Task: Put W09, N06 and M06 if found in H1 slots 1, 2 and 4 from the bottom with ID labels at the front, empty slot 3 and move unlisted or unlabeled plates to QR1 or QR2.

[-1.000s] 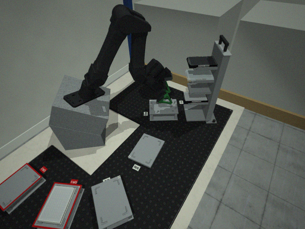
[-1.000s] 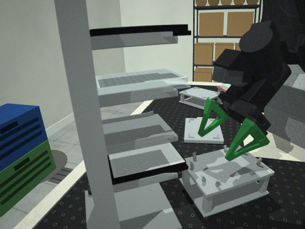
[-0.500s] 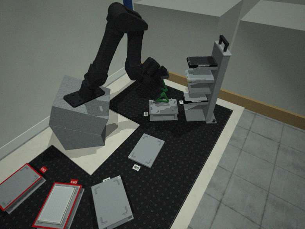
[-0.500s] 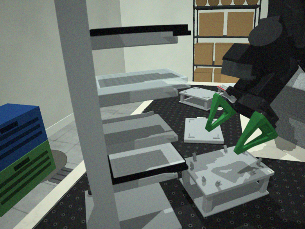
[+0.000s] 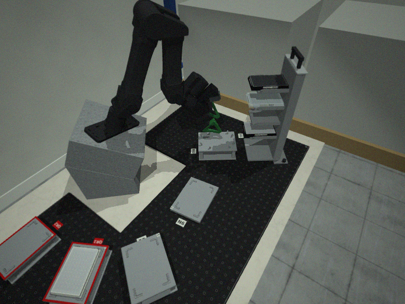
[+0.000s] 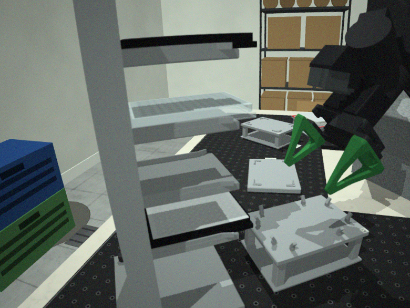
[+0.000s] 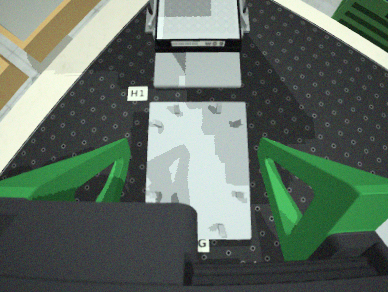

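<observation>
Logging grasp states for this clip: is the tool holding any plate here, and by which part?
Nothing is held. The tool hangs fully open above the pin-topped nest beside the plate hotel, its green fingers touching nothing.

Ahead of the open pincer (image 7: pixel 195 175), plate hotel H1 (image 7: pixel 197 30) blocked passage; below, the pegged nest (image 7: pixel 200 160) stood unoccupied.

We see a matt black mat (image 5: pixel 229 202) dotted with small holes on the desk. The tower (image 5: pixel 289 107) looks like smooth grey metal; one plate (image 6: pixel 188 107) is clear plastic — the tool's fingers (image 6: pixel 303 140) glossy green plastic.
</observation>
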{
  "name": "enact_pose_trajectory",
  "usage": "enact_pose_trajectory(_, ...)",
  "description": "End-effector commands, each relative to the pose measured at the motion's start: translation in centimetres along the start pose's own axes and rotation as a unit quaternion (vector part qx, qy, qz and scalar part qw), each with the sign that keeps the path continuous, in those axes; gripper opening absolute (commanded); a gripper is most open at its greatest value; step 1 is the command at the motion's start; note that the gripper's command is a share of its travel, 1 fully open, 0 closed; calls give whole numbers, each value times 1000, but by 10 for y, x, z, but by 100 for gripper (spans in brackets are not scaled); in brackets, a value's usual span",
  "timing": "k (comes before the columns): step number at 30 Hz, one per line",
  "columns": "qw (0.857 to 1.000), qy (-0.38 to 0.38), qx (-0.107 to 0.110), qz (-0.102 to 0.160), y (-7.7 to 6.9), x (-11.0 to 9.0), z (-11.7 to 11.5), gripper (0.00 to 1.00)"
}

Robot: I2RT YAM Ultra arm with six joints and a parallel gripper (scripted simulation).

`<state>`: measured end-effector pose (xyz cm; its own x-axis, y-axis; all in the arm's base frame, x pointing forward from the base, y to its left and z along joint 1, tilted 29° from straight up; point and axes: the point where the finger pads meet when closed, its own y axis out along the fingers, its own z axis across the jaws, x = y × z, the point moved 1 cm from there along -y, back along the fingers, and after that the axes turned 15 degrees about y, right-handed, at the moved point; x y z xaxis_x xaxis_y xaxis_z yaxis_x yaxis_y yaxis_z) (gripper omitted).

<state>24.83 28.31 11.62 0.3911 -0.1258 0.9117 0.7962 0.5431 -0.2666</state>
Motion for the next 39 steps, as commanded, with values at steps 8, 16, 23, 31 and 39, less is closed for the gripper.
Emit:
enact_pose_trajectory(8, 1000, -2, -8, 9, -23, -7, -5, 100)
enact_pose_trajectory(16, 1000, -3, -8, 9, -33, -7, -5, 100)
enact_pose_trajectory(23, 1000, -3, -8, 9, -39, -8, -5, 100)
enact_pose_trajectory(31, 1000, 8, 1, -8, -45, 18, 8, 100)
enact_pose_trajectory(39, 1000, 8, 1, -8, -65, 37, 12, 100)
